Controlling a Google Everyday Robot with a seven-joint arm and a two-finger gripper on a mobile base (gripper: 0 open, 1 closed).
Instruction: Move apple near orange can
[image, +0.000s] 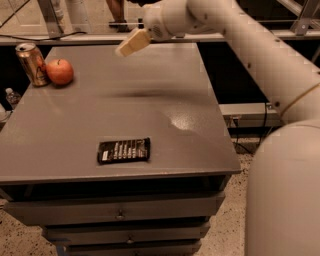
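Note:
The red-orange apple (60, 71) sits on the grey table (150, 110) at its far left, right beside the golden-orange can (32, 63), which stands upright at the table's left edge. My gripper (131, 43) hangs in the air above the far middle of the table, well to the right of the apple and higher than it. It holds nothing that I can see.
A flat black snack wrapper (123, 150) lies near the table's front edge. My white arm (260, 55) spans the right side of the view. A small bottle (12, 96) stands off the table's left side. Drawers (120, 215) sit below the tabletop.

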